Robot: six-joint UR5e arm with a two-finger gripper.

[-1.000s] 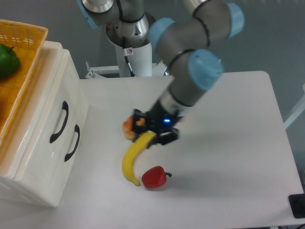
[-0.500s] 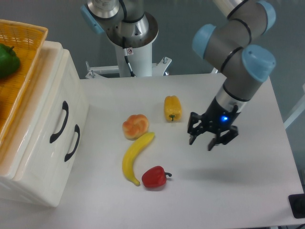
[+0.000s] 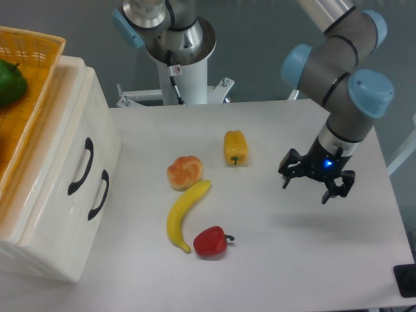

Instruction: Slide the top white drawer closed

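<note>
The white cabinet stands at the left edge of the table. The top white drawer (image 3: 73, 140) carries the upper curved black handle (image 3: 81, 166); its front looks level with the lower drawer (image 3: 88, 221) below it. My gripper (image 3: 316, 186) hangs open over the right side of the table, far from the cabinet, with nothing between its fingers. A blue light glows on its wrist.
An orange wicker basket (image 3: 32, 58) with a green pepper (image 3: 10, 83) sits on top of the cabinet. On the table lie a bread roll (image 3: 184, 171), a yellow pepper (image 3: 235, 147), a banana (image 3: 182, 214) and a red pepper (image 3: 210, 241).
The arm has swung from over the roll and banana near the table's middle to the right side, uncovering the yellow pepper. The drawers and the food have not moved.
</note>
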